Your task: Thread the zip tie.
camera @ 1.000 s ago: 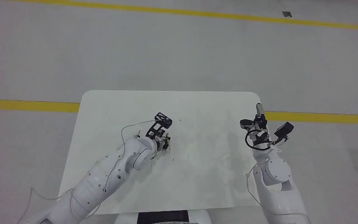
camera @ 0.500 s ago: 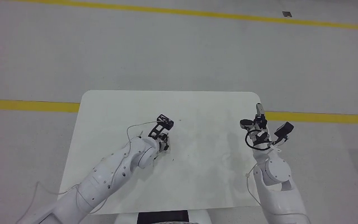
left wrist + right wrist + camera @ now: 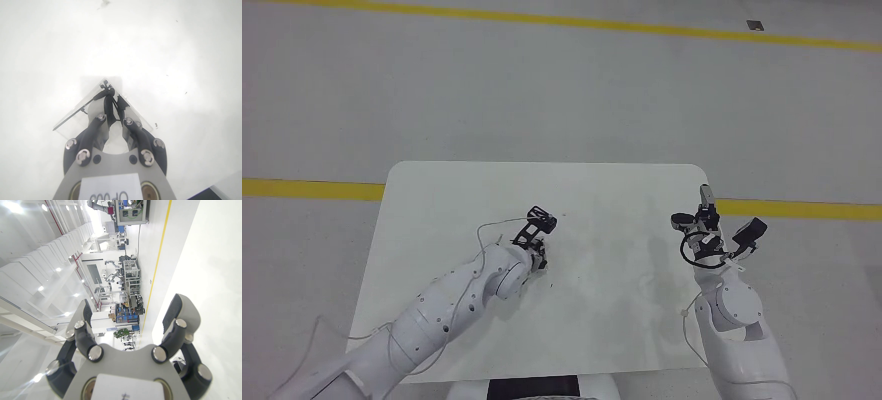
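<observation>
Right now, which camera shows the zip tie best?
The left wrist view: the thin black zip tie lies across a clear plate, one end pinched in the left end effector, close up. The top view gives just a tiny dark fleck there. The right wrist view faces the hall past the open right end effector.

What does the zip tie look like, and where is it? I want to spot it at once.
Near the middle of the white table, the left claw is pinched shut over a clear plate. The zip tie is the thin black strap slanting from its tips across that plate: the only long dark line among tiny specks.
</observation>
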Controlling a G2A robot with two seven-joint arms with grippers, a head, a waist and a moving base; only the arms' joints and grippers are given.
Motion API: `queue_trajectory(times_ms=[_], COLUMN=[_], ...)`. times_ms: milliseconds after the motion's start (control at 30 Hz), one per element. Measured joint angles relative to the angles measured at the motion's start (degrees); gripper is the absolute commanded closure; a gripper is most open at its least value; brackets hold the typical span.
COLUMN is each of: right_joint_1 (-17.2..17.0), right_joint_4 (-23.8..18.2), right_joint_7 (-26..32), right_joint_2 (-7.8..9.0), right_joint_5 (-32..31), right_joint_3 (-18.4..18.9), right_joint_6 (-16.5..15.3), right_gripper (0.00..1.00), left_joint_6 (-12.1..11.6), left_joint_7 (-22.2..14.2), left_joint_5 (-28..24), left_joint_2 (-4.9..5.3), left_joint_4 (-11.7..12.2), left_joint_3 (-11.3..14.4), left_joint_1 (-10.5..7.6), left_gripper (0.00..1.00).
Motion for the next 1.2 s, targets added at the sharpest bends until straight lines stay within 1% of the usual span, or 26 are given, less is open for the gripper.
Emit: queue_trajectory(times_ms=[167,300,533,633,767,1000,1200], right_joint_1=[0.0,0.0,0.0,0.0,0.0,0.0,0.0], right_joint_4=[0.0,0.0,0.0,0.0,0.0,0.0,0.0], right_joint_7=[0.0,0.0,0.0,0.0,0.0,0.0,0.0], right_joint_2=[0.0,0.0,0.0,0.0,0.0,0.0,0.0], right_joint_5=[0.0,0.0,0.0,0.0,0.0,0.0,0.0], right_joint_3=[0.0,0.0,0.0,0.0,0.0,0.0,0.0], right_joint_6=[0.0,0.0,0.0,0.0,0.0,0.0,0.0], right_gripper=[0.0,0.0,0.0,0.0,0.0,0.0,0.0], left_joint_6=[0.9,1.1,1.4,1.2,1.0,0.9,1.2], left_joint_7=[0.0,0.0,-0.4,-0.7,-0.8,-0.7,-1.0], left_joint_5=[0.6,0.8,1.8,2.0,1.9,1.6,1.7], left_joint_2=[-0.32,-0.41,-0.03,0.09,0.01,-0.43,-0.72], left_joint_4=[0.5,0.1,-1.7,-1.8,-1.4,-0.3,0.4], left_joint_3=[0.6,0.7,-0.2,-0.5,-0.5,0.1,0.4], left_joint_1=[-0.32,-0.29,0.68,1.03,1.0,0.37,-0.11], left_gripper=[0.88,0.87,0.86,0.86,0.85,0.85,0.87])
